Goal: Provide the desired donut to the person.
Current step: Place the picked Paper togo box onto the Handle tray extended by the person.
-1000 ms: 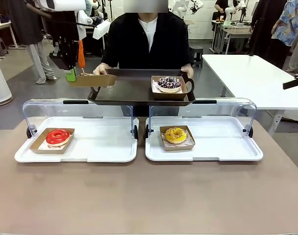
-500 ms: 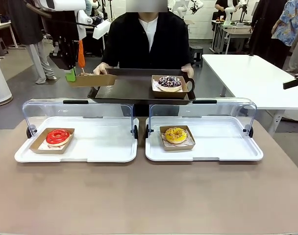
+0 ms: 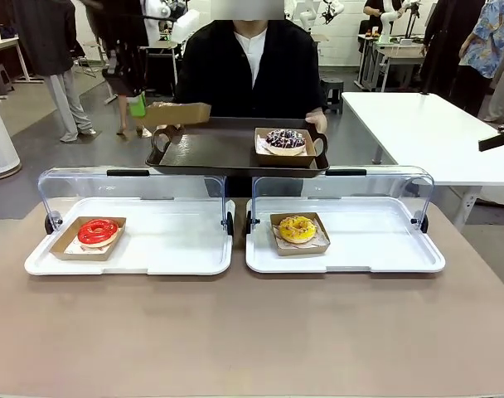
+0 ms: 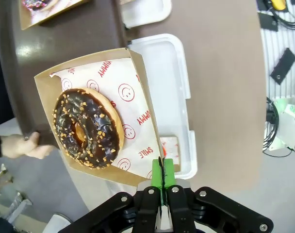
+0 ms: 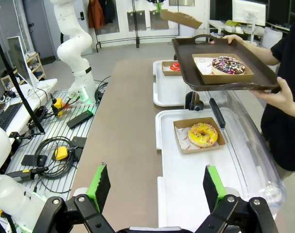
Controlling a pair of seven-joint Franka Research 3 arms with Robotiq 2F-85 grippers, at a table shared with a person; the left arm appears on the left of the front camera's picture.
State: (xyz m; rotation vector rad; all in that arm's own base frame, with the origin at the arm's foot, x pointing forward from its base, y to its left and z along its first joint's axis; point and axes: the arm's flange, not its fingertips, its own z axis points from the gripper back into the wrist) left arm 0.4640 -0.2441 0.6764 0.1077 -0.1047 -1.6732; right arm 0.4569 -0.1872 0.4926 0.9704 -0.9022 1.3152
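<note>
My left gripper (image 3: 137, 105) is shut on the edge of a cardboard box (image 3: 176, 113), holding it in the air above the left end of the dark serving tray (image 3: 219, 153). The person (image 3: 250, 66) holds that tray at the far side. In the left wrist view the green fingertips (image 4: 162, 171) pinch the box wall (image 4: 145, 87). A chocolate donut with nut crumbs (image 4: 87, 128) lies inside on printed paper. A sprinkled donut (image 3: 285, 141) in its own box sits on the tray's right end. My right gripper (image 5: 156, 187) is open and holds nothing, well above table height at the right.
Two white display trays with raised clear lids stand on the table. The left tray (image 3: 152, 249) holds a red donut (image 3: 97, 232) and the right tray (image 3: 376, 249) a yellow donut (image 3: 298, 228). The person's hand (image 4: 21, 145) grips the serving tray's edge near my box.
My left gripper has risen and moved right with the boxed chocolate donut, from beside the serving tray's left handle to above it. The right arm has not moved.
</note>
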